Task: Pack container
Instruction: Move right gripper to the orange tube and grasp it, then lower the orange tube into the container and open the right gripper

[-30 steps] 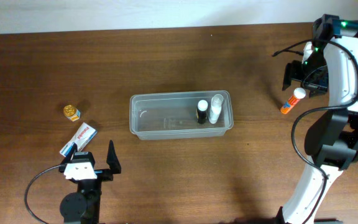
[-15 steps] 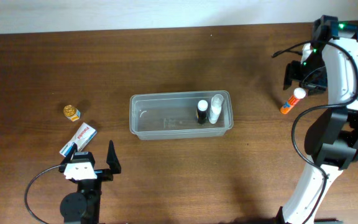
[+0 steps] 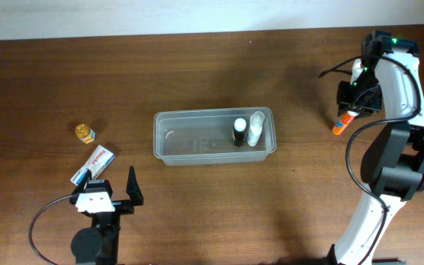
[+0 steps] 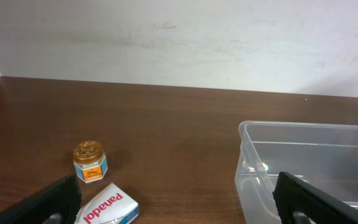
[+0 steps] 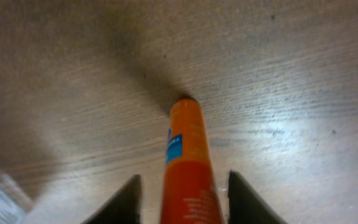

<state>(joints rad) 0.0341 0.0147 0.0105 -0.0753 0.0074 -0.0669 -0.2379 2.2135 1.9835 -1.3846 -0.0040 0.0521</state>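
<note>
The container (image 3: 212, 112), a clear rectangular tub, sits mid-table with a white-capped black bottle (image 3: 239, 132) and a clear bottle (image 3: 255, 127) standing at its right end. Its left corner (image 4: 253, 168) shows in the left wrist view. An orange tube (image 3: 338, 127) stands upright on the table at the far right. My right gripper (image 3: 352, 103) is down over its white-capped end. In the right wrist view the tube (image 5: 188, 155) runs between the fingers, with slim gaps on both sides (image 5: 182, 199). My left gripper (image 3: 107, 185) rests wide open at the front left, holding nothing (image 4: 178, 193).
A small gold-lidded jar (image 3: 85, 132) (image 4: 90, 162) and a white Panadol box (image 3: 94, 163) (image 4: 107, 206) lie on the left, just ahead of the left gripper. A white wall borders the table's far edge. The right arm's cable loops near the tube.
The right gripper has dropped down over the orange tube's capped end and its fingers have drawn in around the tube. The left arm has stayed still.
</note>
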